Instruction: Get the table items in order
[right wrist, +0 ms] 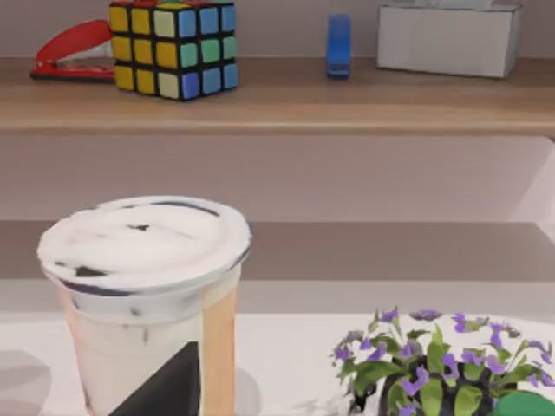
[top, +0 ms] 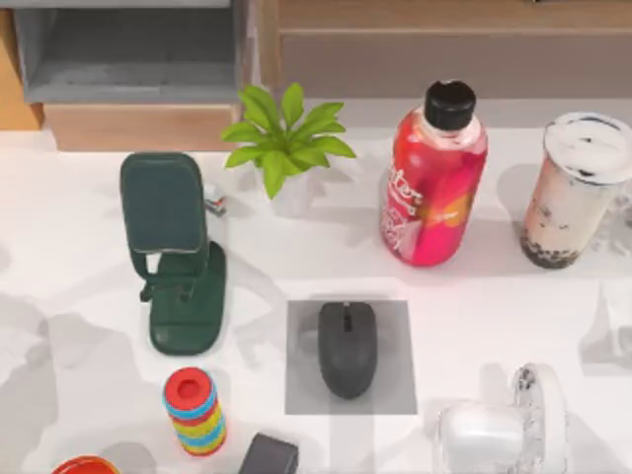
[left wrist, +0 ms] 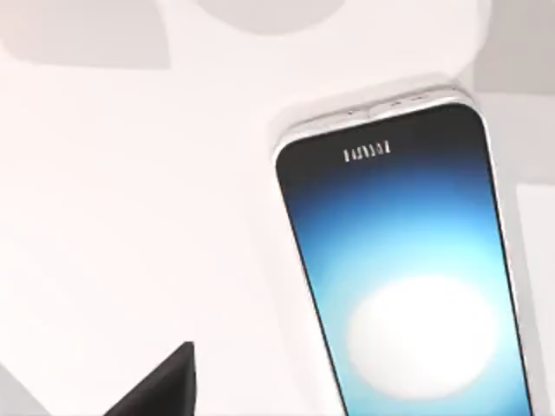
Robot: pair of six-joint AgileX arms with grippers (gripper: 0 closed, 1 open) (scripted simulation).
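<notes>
The mouse [top: 347, 348] sits centred on its grey mat [top: 395, 393] — that part looks done. The milk-tea cup [top: 576, 190] waits at the far right, the smartphone [left wrist: 408, 269] lies flat on the table [top: 79, 257] under the left wrist. Both look unplaced, and either gripper's grip I cannot tell.

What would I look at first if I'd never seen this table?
Probably the bright red-pink bottle with its black cap, standing at the back, right of the leafy green plant. Next the dark grey mouse on a grey mat in the middle, and the milk-tea cup with dark pearls at the far right. The left wrist view shows a glowing blue phone.
</notes>
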